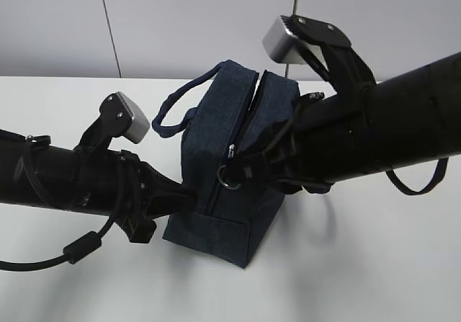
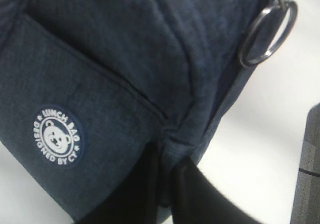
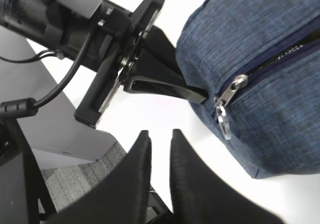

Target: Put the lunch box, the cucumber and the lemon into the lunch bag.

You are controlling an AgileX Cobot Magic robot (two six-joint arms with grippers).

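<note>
A: Where's the lunch bag (image 1: 230,171) right now?

B: Standing on the white table (image 1: 360,264), about mid-scene, with both arms crowding it. The left gripper (image 2: 167,184) has its two fingers pinched together on a fold of fabric at the bag's near left edge, just right of the round white logo (image 2: 58,136).

A: And the right gripper (image 3: 157,176)?

B: Its fingers sit close together with only a thin gap and nothing between them. It's free of the bag, hanging near the zipper pull (image 3: 227,101) and its silver ring (image 1: 230,176).

A: Is the zipper open?

B: Hard to say. From the outside camera the top seam looks parted toward the far end, but the right arm covers much of it, so I wouldn't swear how far it runs.

A: What about the lunch box, cucumber and lemon?

B: None of them shows in any view. Whether they're already inside, I can't tell.

A: So which step is this?

B: My guess is zipper work: the left side braces the bag while the right side goes for the ring.

A: What does the next move need?

B: A clean pinch on that small ring, then a pull along the seam while the left hold keeps the soft bag from sliding or tipping.
</note>
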